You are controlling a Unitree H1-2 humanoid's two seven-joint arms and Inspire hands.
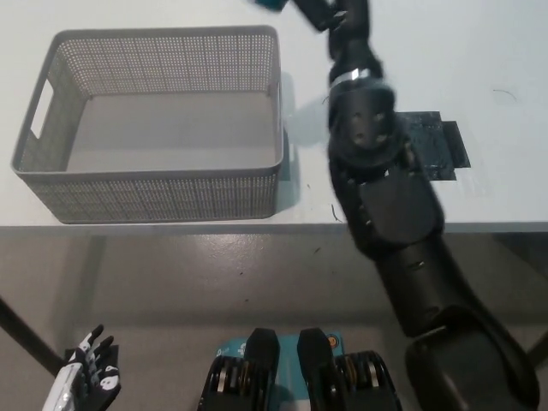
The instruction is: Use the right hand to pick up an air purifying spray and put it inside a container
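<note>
The air purifying spray (269, 4) shows only as a small teal sliver at the very top edge of your head view, just above the far right corner of the grey mesh container (154, 201); most of it is cut off by the frame, so you cannot read its shape or label. Your right hand (330, 12) is at that same top edge, right beside the teal sliver and seemingly closed around it, though the hand is largely out of frame and the grip itself is not clearly visible. Your black right arm (385, 197) runs up from the bottom right corner, crosses the table's front edge and reaches diagonally toward the top middle, passing just right of the container and covering the left part of the dark square patch (437, 145) on the white table (505, 51). The container sits on the left half of the table, upright, with nothing inside; its handle cut-out faces the left side. Your white left hand (86, 381) rests low at the bottom left, below table level, fingers spread apart and holding nothing. The spray is above the table near the container's far right corner, not inside it.
</note>
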